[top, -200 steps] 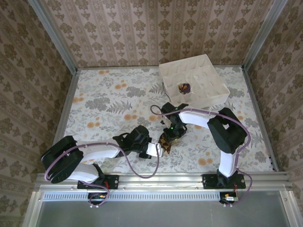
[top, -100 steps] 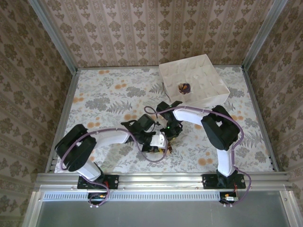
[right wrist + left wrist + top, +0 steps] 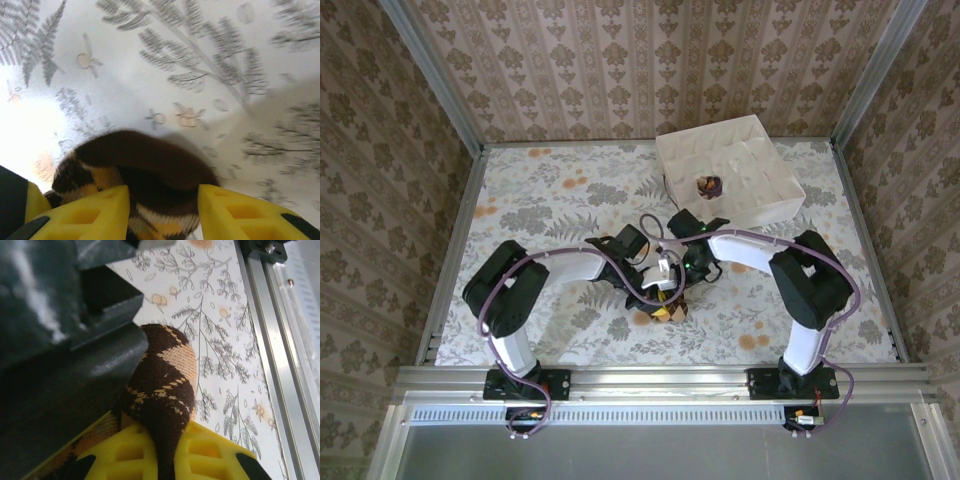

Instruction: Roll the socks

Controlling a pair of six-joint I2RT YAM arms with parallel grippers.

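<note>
A: Where is the brown sock (image 3: 668,309) at this moment?

B: It lies on the surface (image 3: 550,200) between the two arms, toward the near edge, as a short thick bundle. The purple sock (image 3: 709,185) sits inside the white box (image 3: 750,212) at the back, well apart from it.

A: Who holds the brown one?

B: The left fingers (image 3: 120,460) are clamped on it. In the left wrist view the fabric is pinched between the yellow pads and runs away from them, then curls over back toward the gripper body.

A: And the right fingers (image 3: 90,212)?

B: They stand apart, one on each side of the rounded end of the bundle. I do not think they press it.

A: So what does the coming move depend on?

B: In my judgement the roll is only partly made. The sock lies just ahead of the right fingers, on their near-edge side, and crosswise to their gap. The left arm is the nearer one, since it has the grip, so the right must work around that fixed end
</note>
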